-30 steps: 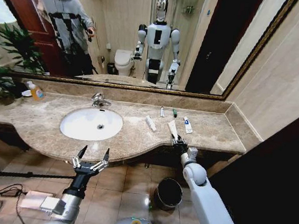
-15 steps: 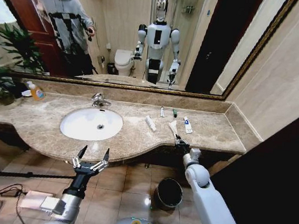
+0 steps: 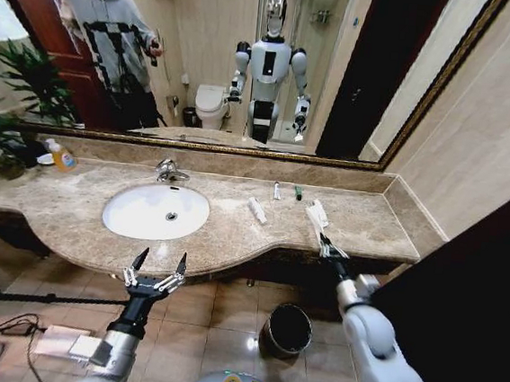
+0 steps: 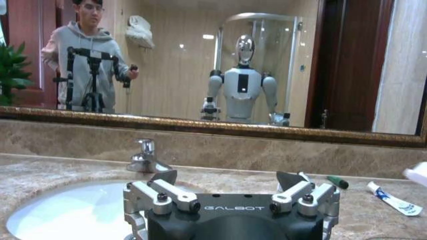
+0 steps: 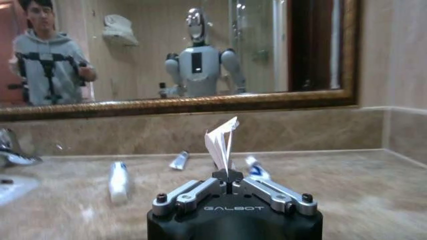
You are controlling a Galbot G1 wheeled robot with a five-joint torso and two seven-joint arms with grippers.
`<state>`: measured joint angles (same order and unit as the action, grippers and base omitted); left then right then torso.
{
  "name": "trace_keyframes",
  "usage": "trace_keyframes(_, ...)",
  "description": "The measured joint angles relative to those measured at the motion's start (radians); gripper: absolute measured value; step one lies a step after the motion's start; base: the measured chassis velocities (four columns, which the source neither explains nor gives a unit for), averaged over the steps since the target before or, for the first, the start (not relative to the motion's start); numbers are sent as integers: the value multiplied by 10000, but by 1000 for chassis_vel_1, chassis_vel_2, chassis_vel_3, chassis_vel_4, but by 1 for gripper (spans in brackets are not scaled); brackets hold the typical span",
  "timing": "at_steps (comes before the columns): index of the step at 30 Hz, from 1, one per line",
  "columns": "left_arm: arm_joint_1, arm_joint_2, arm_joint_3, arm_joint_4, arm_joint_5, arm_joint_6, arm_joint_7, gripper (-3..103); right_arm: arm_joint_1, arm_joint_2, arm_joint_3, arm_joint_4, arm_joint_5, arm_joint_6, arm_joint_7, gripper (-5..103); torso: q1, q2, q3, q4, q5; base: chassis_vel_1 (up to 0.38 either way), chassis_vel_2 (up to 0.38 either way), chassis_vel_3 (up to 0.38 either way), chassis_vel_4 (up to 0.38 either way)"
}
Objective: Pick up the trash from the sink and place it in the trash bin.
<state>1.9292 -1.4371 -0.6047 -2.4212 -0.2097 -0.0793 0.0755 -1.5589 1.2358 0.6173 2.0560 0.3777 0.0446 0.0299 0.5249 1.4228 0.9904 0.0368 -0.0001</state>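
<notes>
Right gripper: pinched on a white sachet, at the counter's near right edge.
Left gripper: fingers spread, holding nothing, near the sink front.
Bin: on the floor below the counter.
Counter: tube, two small items far right.

A beige marble bench runs below a wide gilt-framed mirror. Beige tiles line the right wall. The floor is glossy tan tile. A green plant stands at the left, beside a dark wooden door.
</notes>
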Motion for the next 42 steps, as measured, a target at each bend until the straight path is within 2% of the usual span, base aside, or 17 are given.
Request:
trace_keyframes(1,0,0,0,0,0,0,-1,100,-407,117,75,0,-210,354,33,0,0,0,0,-1,1,0,0,0,0)
trace_keyframes(2,0,0,0,0,0,0,-1,100,-407,117,75,0,-210,354,33,0,0,0,0,-1,1,0,0,0,0)
trace_keyframes(4,0,0,0,0,0,0,-1,100,-1381,325,112,-198,-459,1139,166,0,0,0,0,-1,0,0,0,0,0)
trace_keyframes(9,1,-1,0,0,0,0,-1,100,-2031,498,39,-631,-510,1746,274,0,-1,1,0,-2,-1,0,0,0,0)
trace_keyframes(11,0,0,0,0,0,0,-1,100,-2300,505,-163,-1366,-563,2145,281,0,0,0,0,0,-1,0,0,0,0)
trace_keyframes(14,0,-1,0,0,0,0,-1,100,-2324,544,-331,-2114,-754,2344,195,0,0,0,0,-1,0,0,0,0,0)
trace_keyframes(21,0,0,0,0,0,0,-1,100,-1554,817,-801,-4464,-1079,2265,-134,0,0,0,1,-1,2,0,0,0,0)
trace_keyframes(24,0,-1,0,1,0,0,-1,100,-665,918,-1109,-6318,-1295,1858,-254,0,1,-1,2,0,1,0,0,0,0)
trace_keyframes(25,0,-1,0,1,0,0,-1,100,-665,918,-1109,-6318,-1295,1858,-254,0,1,-1,2,0,1,0,0,0,0)
trace_keyframes(29,1,0,0,0,0,0,0,100,227,1051,-1352,-7667,-1217,1012,-529,0,1,-1,2,0,0,0,0,0,0)
trace_keyframes(32,0,0,0,0,0,0,-1,100,627,1140,-1408,-8307,-1264,834,-603,0,1,-1,2,0,0,0,0,0,0)
trace_keyframes(33,0,0,0,0,0,0,0,100,1056,1290,-1415,-9054,-1612,776,-652,0,2,-1,2,0,0,0,0,0,0)
trace_keyframes(37,0,0,0,0,0,0,-1,100,1417,1435,-1413,-9694,-2042,732,-708,0,1,-1,2,-1,2,0,0,0,0)
trace_keyframes(41,0,-1,0,0,0,0,0,100,2190,1801,-1415,-10876,-3154,657,-837,0,1,-1,2,-1,1,0,0,0,0)
trace_keyframes(42,0,-1,0,0,0,0,0,100,2190,1801,-1415,-10876,-3154,657,-837,0,1,-1,2,-1,1,0,0,0,0)
